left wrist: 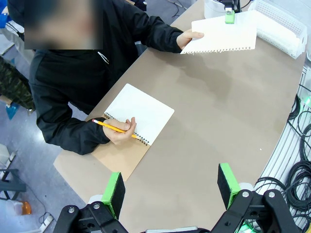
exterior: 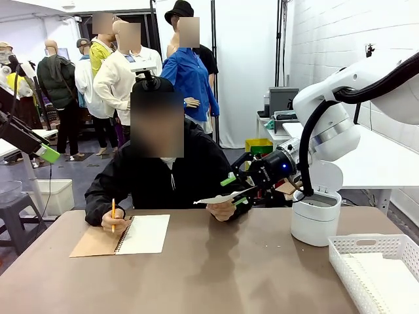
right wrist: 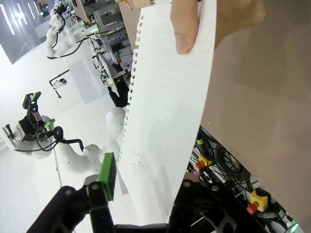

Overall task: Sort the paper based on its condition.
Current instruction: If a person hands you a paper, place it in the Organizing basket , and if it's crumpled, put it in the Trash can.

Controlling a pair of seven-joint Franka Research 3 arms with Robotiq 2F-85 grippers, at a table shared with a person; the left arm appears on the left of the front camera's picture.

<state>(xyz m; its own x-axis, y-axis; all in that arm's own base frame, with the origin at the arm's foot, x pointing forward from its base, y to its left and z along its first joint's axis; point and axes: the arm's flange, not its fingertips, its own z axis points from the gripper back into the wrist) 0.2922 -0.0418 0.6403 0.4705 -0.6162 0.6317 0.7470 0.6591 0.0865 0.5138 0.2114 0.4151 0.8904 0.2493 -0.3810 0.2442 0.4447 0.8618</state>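
The person's hand (exterior: 224, 209) holds out a white paper sheet (exterior: 216, 198) with a torn perforated edge, level above the table's far side. My right gripper (exterior: 236, 190) reaches in from the right with one finger above and one below the sheet's near end. In the right wrist view the paper (right wrist: 165, 111) runs between the fingers; the green pad (right wrist: 108, 174) stands a little apart from it, so the jaws are open. The person's thumb (right wrist: 184, 29) pinches the far end. My left gripper (left wrist: 171, 187) hangs open and empty high over the table's left end, looking down on the sheet (left wrist: 221, 36).
An open spiral notebook (exterior: 141, 234) lies at the far left, beside the person's other hand with a yellow pencil (exterior: 112, 216). A white lidded bin (exterior: 315, 219) stands at the right. A white lattice basket (exterior: 376, 268) with something white inside sits at the front right corner.
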